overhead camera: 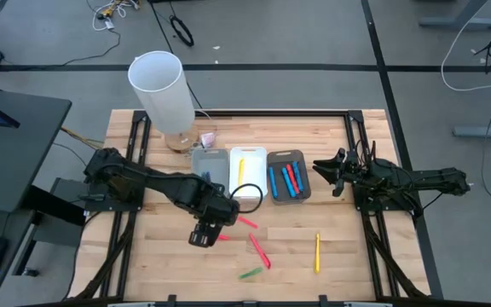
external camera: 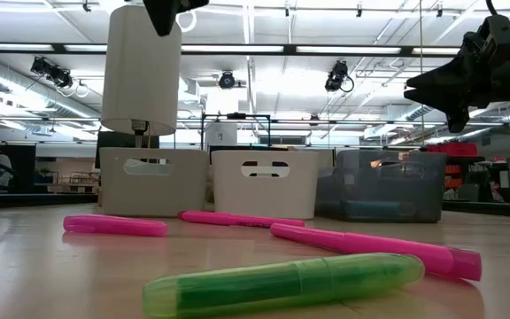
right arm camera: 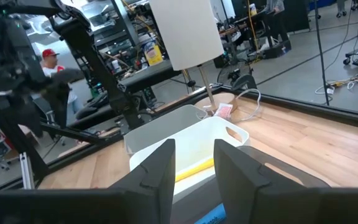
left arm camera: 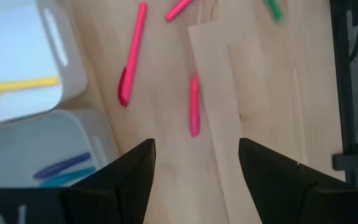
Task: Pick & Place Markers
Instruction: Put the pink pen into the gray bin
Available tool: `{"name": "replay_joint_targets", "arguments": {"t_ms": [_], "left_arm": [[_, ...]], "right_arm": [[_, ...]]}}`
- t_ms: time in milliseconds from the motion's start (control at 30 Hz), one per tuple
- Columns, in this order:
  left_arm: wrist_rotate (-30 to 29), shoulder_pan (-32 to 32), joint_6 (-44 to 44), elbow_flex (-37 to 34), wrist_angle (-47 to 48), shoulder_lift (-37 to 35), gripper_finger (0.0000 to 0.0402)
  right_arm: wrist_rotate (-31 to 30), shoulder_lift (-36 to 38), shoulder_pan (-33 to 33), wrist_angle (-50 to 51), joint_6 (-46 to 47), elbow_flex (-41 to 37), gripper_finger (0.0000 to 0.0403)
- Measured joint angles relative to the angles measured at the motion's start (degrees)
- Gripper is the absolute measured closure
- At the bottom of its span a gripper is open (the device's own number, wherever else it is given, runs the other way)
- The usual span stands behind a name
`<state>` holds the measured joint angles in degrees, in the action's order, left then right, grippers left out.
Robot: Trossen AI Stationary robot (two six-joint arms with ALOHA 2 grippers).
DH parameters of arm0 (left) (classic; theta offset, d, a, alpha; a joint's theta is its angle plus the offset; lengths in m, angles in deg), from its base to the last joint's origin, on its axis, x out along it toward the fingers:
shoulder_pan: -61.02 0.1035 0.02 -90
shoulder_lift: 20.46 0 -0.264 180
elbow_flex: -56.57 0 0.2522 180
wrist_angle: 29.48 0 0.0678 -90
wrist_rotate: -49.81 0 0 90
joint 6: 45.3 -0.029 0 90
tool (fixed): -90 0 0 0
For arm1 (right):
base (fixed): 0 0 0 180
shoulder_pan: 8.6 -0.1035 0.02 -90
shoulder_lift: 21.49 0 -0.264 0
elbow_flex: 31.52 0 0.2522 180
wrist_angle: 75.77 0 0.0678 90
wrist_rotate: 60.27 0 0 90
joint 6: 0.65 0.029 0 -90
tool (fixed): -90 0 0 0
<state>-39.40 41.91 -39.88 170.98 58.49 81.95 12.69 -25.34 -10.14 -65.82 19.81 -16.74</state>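
Three little bins sit in a row near the middle of the wooden table (overhead camera: pixel 348 264), toward its far edge: a clear bin (overhead camera: pixel 209 167), a white bin (overhead camera: pixel 248 165), then a grey bin (overhead camera: pixel 287 176), all side by side; a tall white lamp (overhead camera: pixel 160 89) stands by the far edge, just behind the clear bin; loose cables (overhead camera: pixel 113 12) lie on the grey floor beyond; a person (right arm camera: pixel 50 62) is way off in the background.

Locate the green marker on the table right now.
In the high view, the green marker lies near the table's front edge, just left of a pink marker and below the left gripper.
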Motion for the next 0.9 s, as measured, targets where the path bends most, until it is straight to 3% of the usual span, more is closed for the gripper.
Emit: {"name": "replay_joint_targets", "arguments": {"t_ms": [700, 900], "left_arm": [[-0.33, -1.77, -2.08, -17.95, -18.37, 0.00, 0.0165], [0.59, -1.68, -2.22, -20.32, -19.40, 2.82, 0.0165]], "right_arm": [[0.00, 0.02, 0.00, 0.00, -0.01, 0.00, 0.0292], [-0.02, 0.02, -0.01, 0.01, 0.00, 0.00, 0.0292]]}}
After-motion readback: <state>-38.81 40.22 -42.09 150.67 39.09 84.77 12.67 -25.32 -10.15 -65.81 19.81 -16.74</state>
